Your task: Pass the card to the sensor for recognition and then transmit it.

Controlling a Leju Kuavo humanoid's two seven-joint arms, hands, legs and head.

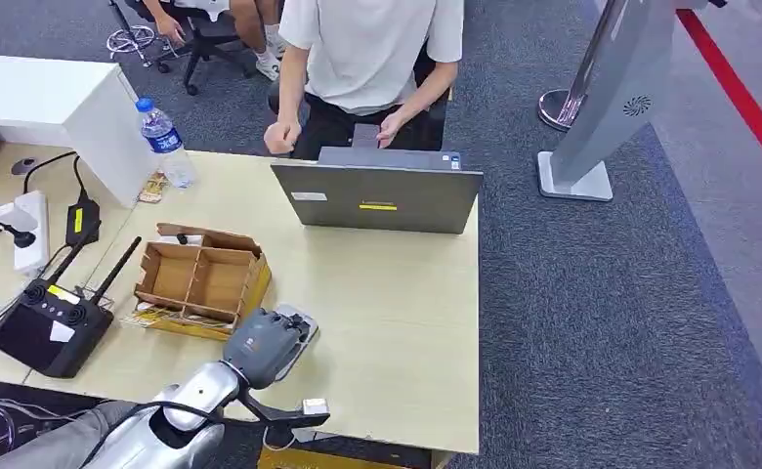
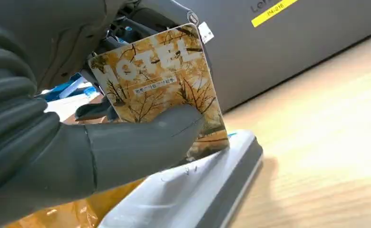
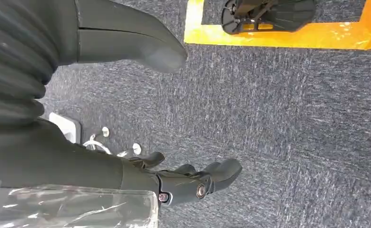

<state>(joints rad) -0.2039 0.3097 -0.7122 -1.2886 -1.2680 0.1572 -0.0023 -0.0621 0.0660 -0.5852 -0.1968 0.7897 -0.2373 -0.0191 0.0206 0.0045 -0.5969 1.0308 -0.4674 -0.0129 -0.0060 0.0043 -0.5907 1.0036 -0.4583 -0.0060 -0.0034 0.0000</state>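
Gripping the card [image 2: 160, 80] between thumb and fingers, the left robot hand [image 1: 265, 344] is holding it over the sensor [image 2: 193, 190] near the tabletop's [image 1: 397, 313] front edge. Thin, stiff, light and probably glossy, the card is likely to slip, so a firm pinch with the thumb flat on its face seems best. Hanging over carpet, the right robot hand [image 3: 126, 118] is holding nothing, fingers loosely apart.
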